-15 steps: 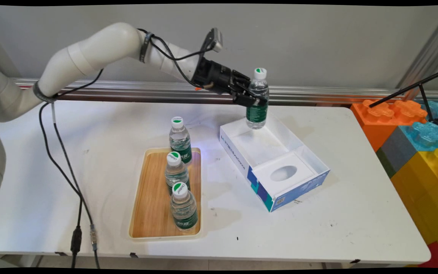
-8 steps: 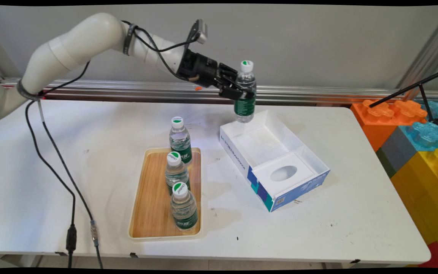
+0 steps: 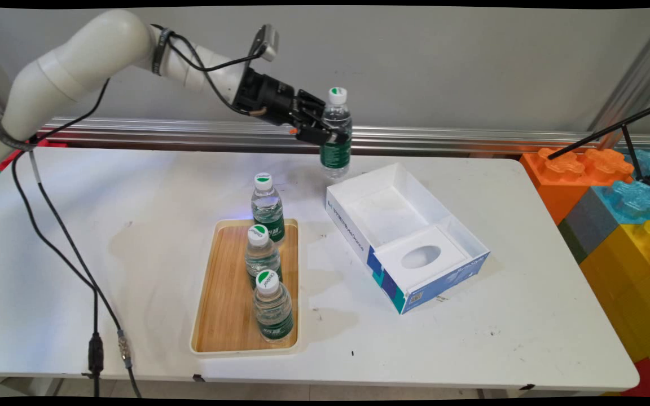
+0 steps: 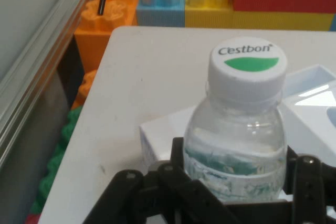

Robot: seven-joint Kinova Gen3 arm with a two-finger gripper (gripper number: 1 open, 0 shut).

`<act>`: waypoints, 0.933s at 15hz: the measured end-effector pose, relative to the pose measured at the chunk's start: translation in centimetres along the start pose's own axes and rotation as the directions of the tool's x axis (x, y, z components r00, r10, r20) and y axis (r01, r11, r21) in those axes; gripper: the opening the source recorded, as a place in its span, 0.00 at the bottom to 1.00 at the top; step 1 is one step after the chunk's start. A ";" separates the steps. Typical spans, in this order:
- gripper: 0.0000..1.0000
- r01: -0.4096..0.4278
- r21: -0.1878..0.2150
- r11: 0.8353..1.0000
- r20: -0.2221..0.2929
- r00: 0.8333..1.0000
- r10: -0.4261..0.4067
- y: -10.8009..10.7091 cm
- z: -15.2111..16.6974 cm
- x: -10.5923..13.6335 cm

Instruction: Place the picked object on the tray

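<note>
Main view: the claw (image 3: 329, 134) is pinched on the waist of a water bottle (image 3: 336, 134), which hangs upright, cap up, in the air just beyond the far left corner of the open white box (image 3: 359, 239). The box sits on the white counter (image 3: 528, 316), right of the wooden tray (image 3: 229, 304) carrying three more bottles.

Hand view: the claw (image 4: 236, 182) presses the bottle (image 4: 239, 145) from both sides at its green label; the white cap (image 4: 248, 65) stands above, the box (image 4: 157, 140) behind.
</note>
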 end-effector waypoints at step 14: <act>0.00 0.005 0.015 1.000 0.109 0.994 -0.007 0.1 -6.8 -5.2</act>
